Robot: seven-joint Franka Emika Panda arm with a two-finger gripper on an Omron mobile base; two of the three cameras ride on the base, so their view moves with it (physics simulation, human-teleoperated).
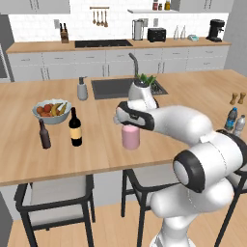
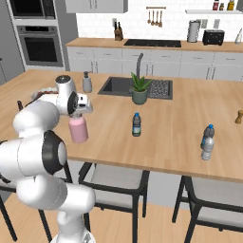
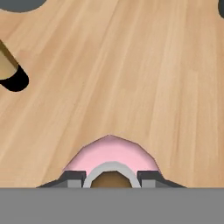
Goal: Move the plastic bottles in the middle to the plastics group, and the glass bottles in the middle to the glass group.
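Observation:
My gripper (image 1: pixel 126 123) is shut on the neck of the squat pale-pink glass bottle (image 1: pixel 130 138), which hangs upright at or just above the counter, right of the glass group. That group is the black wine bottle (image 1: pixel 75 128) with a yellow label and the slim dark-brown bottle (image 1: pixel 44 134). From the right, the gripper (image 2: pixel 79 114) tops the pink bottle (image 2: pixel 79 129). In the hand view, dark fingertips (image 3: pixel 72 177) flank its grey stopper (image 3: pixel 112 168). A blue-labelled plastic bottle (image 2: pixel 136 125) stands mid-counter. Far right, a clear bottle (image 2: pixel 206 148) stands against the blue-capped plastics bottle (image 2: pixel 209 131).
A fruit bowl (image 1: pixel 51 111) sits behind the glass group. A grey soap dispenser (image 1: pixel 82 89), the sink (image 1: pixel 116 88) and a potted plant (image 2: pixel 139 89) lie further back. Brown shakers (image 1: pixel 238 98) stand far right. Stools (image 1: pixel 58 198) line the counter's near edge.

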